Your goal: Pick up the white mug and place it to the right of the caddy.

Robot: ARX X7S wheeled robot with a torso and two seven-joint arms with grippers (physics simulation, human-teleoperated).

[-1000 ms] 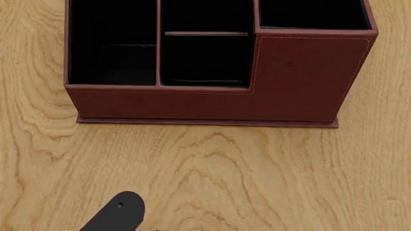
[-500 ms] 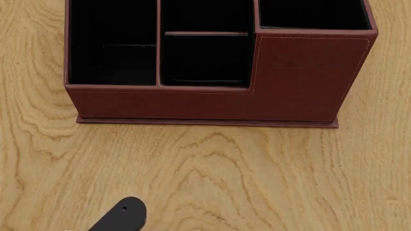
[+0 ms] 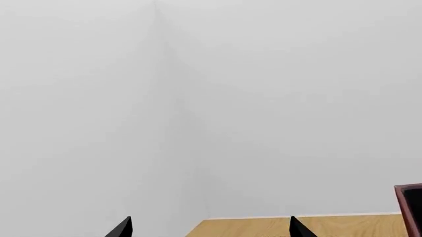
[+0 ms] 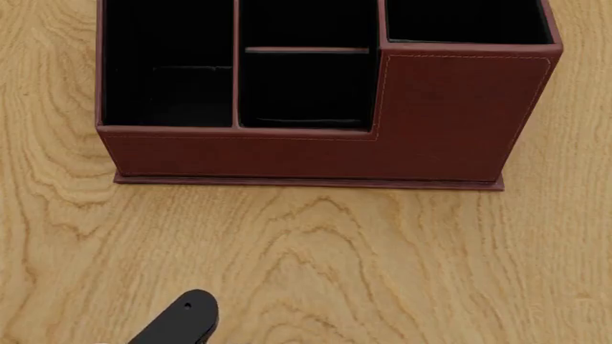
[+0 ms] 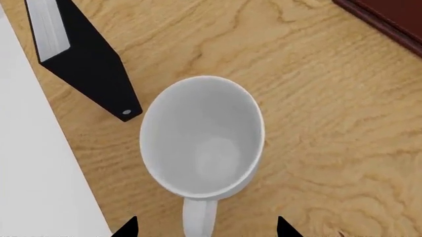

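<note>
On my left wrist feed I am looking mostly at blank pale wall, with a strip of the wooden bench [image 3: 297,226] low in the picture and a corner of the caddy [image 3: 410,207] at its edge. The left claw [image 3: 209,228] is showing only two dark fingertips held well apart with nothing between them.

From the head camera the caddy [image 4: 449,122] is sitting upright on the bench [image 4: 383,265], its black-lined compartments open and its taller section on the right. A dark rounded arm part [image 4: 180,322] is poking in below it.

On the right wrist feed the white mug [image 5: 201,138] is standing upright on the bench, near a black book-like box [image 5: 82,59]. The right claw [image 5: 205,228] is hanging spread wide just above the mug's handle, gripping nothing.
</note>
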